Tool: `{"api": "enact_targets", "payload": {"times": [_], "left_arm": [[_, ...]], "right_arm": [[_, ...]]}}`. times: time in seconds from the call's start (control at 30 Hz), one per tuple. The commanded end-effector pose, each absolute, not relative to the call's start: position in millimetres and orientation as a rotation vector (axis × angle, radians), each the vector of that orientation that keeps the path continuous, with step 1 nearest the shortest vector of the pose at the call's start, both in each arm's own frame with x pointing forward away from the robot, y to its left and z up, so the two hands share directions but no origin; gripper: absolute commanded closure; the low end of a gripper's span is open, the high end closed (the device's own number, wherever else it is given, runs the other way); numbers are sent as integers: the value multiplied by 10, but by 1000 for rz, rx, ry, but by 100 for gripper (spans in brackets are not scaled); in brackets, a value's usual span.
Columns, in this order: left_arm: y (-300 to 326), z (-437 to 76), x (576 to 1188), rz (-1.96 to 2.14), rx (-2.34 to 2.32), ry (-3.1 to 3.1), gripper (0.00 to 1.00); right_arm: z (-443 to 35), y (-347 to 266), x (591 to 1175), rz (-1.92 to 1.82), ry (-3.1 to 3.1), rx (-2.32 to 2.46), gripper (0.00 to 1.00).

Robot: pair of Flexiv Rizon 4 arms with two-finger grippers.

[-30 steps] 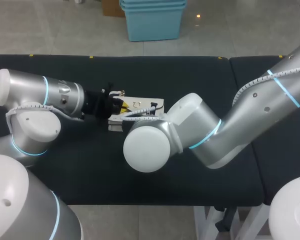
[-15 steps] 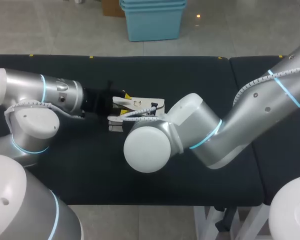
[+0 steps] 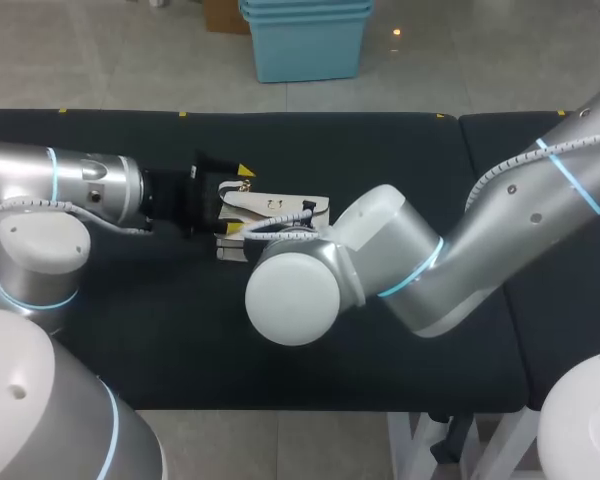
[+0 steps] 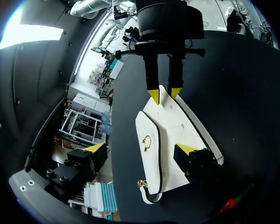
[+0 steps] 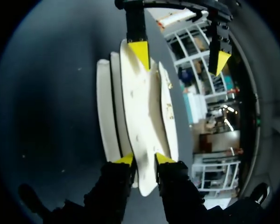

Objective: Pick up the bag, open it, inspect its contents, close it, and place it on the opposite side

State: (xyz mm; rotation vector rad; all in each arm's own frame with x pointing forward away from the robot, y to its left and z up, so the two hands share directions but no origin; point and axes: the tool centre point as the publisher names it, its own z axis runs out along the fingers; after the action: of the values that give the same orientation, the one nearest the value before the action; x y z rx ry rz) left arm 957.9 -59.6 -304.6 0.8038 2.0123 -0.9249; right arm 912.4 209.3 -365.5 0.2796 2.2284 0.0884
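Note:
A white bag (image 3: pixel 280 210) with a gold clasp (image 4: pixel 147 142) lies on the black table (image 3: pixel 130 330) near its middle. My left gripper (image 3: pixel 235 198) is wide open at the bag's left end, one yellow tip over the bag (image 4: pixel 161 149), the other clear beyond its back edge. From the opposite end comes my right gripper (image 5: pixel 144 159), hidden in the head view under its own arm (image 3: pixel 380 250). It is open only a little, and the bag's (image 5: pixel 140 102) narrow end sits between its fingers. The white strap (image 5: pixel 102 107) lies alongside the bag.
The black padded table runs well to the left and to the front of the bag. A seam (image 3: pixel 461 250) divides it from a second black section at the right. My right arm's elbow (image 3: pixel 290 290) hangs over the table's middle front.
My left gripper has opened wide and risen a little. The bag and my right arm stay about where they were.

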Motion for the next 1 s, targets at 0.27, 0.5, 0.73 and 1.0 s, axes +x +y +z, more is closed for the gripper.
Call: {"api": "enact_targets", "payload": {"times": [0.27,0.5,0.73,1.0], "left_arm": [[-408,-2951,9553,-989,739,2066,0],[-322,-2996,9525,-1041,678,2191,0],[-241,-3025,9517,-1026,661,2321,0],[-206,-3002,9605,-1117,580,2556,0]], "right_arm": [[-3389,1993,9110,132,2245,340,0],[-3124,1887,9191,173,2325,404,0],[-2998,1808,9287,133,2425,418,0],[-2870,1716,9383,60,2612,503,0]]}}
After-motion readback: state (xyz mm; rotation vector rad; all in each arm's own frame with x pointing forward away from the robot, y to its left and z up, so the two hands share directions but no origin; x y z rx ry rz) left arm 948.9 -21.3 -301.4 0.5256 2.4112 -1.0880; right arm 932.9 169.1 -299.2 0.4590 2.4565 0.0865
